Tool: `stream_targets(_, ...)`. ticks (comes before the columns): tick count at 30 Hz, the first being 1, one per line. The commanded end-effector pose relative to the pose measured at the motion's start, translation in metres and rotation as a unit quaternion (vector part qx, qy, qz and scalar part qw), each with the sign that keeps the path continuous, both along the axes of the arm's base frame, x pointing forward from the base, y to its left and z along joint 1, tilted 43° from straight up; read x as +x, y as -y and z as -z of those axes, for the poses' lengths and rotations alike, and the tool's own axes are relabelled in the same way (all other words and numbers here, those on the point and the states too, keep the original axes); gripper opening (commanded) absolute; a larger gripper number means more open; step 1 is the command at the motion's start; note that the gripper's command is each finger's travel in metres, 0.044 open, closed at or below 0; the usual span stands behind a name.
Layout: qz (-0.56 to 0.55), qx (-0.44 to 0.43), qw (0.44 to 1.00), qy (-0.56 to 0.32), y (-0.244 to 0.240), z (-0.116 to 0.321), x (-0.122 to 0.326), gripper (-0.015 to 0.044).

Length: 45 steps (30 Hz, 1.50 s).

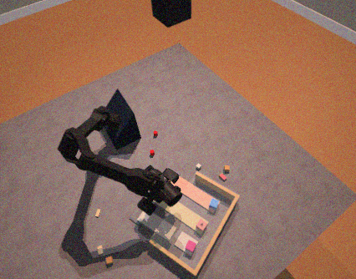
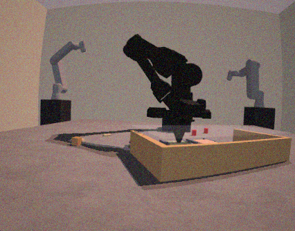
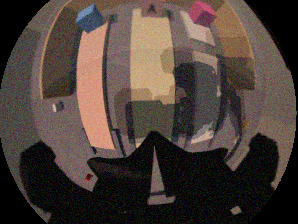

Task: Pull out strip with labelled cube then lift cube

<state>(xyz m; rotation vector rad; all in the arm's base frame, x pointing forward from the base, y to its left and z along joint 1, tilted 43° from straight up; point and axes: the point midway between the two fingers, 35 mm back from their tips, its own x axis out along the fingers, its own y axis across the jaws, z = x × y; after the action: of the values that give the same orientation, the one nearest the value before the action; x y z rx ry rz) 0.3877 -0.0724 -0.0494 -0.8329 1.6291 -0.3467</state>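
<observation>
"Where's our end effector [image 1: 173, 196] [image 2: 179, 141] [image 3: 154, 134]?"

"Clenched, empty, by the yellow strip [image 1: 186, 215] [image 2: 170, 142] [image 3: 152, 75]; from us its length runs to the labelled cube [image 1: 201, 225] [image 3: 152, 7], toward the desk's [image 1: 243, 138] [image 2: 80, 200] [image 3: 55, 130] lower-right edge, seen from the top."

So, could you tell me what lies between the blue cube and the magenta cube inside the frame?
The pink labelled cube, on the yellow strip's far end, as the top view shows.
</observation>
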Motion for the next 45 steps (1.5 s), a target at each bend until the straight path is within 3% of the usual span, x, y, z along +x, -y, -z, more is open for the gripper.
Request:
stream_targets(1, -0.001, -0.002, 1.0, -0.001, 0.002, 0.001, 0.0, 0.0)
stream_targets(24, -0.001, -0.002, 1.0, -0.001, 0.003, 0.002, 0.0, 0.0)
stream_targets(45, -0.001, -0.002, 1.0, -0.002, 0.011, -0.005, -0.031, 0.0)
